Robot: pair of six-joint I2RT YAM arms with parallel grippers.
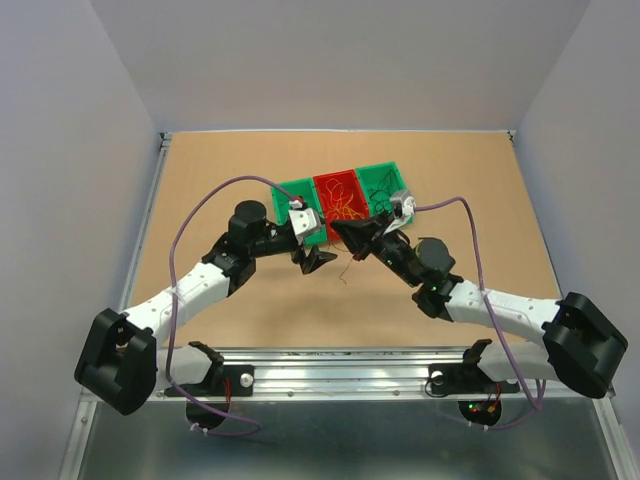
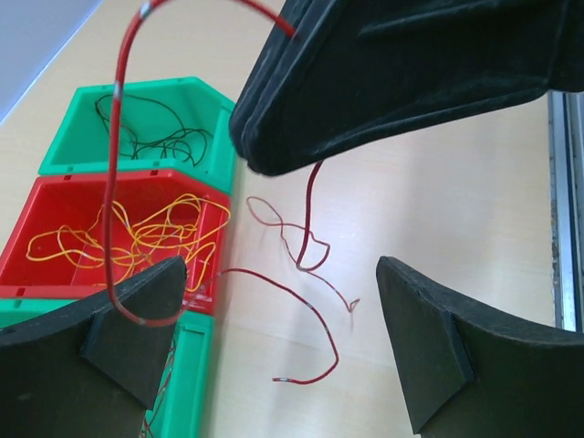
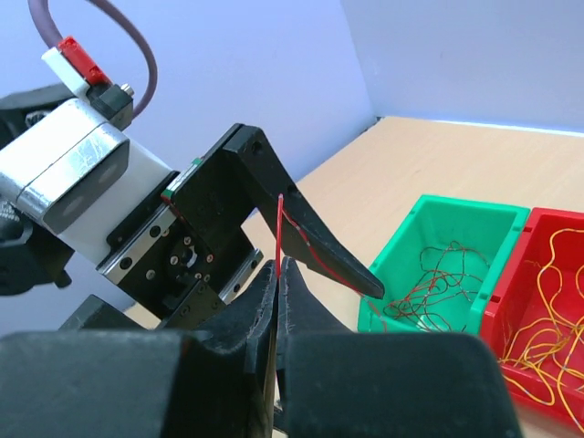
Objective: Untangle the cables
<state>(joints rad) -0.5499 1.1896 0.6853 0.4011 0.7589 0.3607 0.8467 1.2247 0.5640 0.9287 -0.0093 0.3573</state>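
My fingers are matte black wedges with a faintly grainy, foam-like face. My right gripper (image 3: 277, 266) is pinched tight on a red cable (image 3: 280, 219), a hair-thin, glossy wire that stands straight up from between the tips. My left gripper (image 2: 280, 269) is spread wide and holds nothing. It sits just beside the right one, above the smooth tan tabletop (image 2: 438, 210).

From the pinch the red cable arches high, then drops in a long loop across the front of one finger (image 2: 128, 347) of my left gripper; I cannot tell if it touches. Its other part hangs in loose curls into the gap between my open jaws, down towards the tabletop.

Beside us, moulded plastic bins sit in a row. A red bin (image 2: 55, 196) holds curly orange-yellow cables (image 2: 137, 237). A green bin (image 2: 196, 96) holds thin dark cables (image 2: 155, 137).
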